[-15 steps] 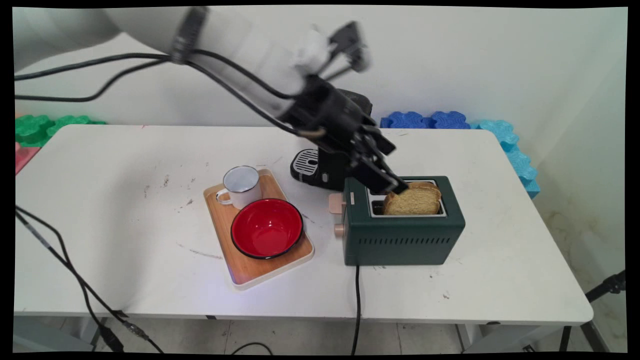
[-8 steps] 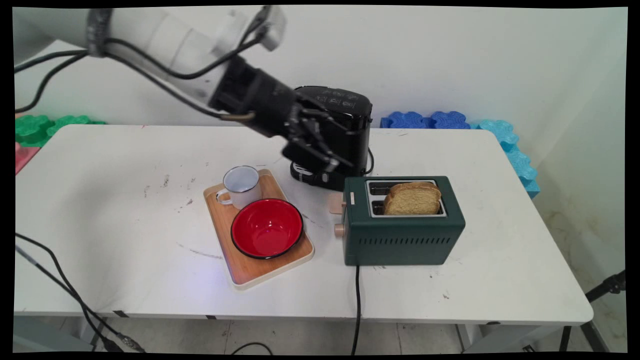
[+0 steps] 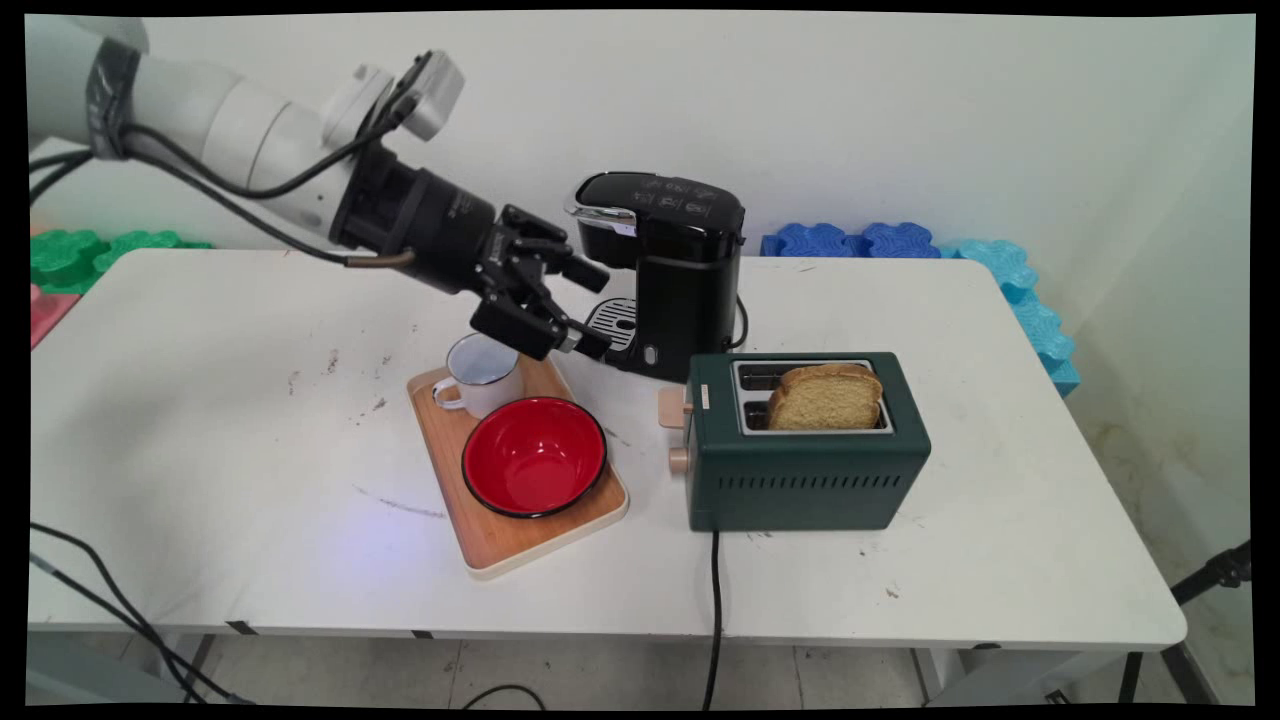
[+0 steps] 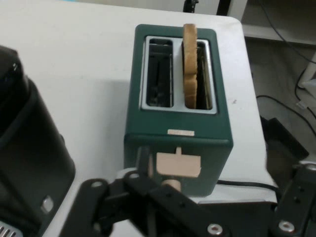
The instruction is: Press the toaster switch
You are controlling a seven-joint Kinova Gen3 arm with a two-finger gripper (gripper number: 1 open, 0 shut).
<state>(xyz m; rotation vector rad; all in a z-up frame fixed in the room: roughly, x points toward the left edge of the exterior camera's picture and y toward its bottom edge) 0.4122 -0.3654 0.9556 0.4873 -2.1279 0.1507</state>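
Gripper (image 3: 590, 310) is spread wide open with nothing in it, hovering above the mug (image 3: 484, 373), beside the coffee machine (image 3: 672, 270).

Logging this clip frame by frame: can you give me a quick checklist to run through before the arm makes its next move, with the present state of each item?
1. Gripper empty: ok, fingers apart, nothing between them.
2. Gripper clear of the white mug: ok, it hangs above and beside it.
3. Bread slice seated upright in the toaster: ok; other slot empty.
4. Toaster lever unobstructed: ok.
5. Red bowl and mug on the wooden tray: ok.
6. Gap to the coffee machine: cannot tell.
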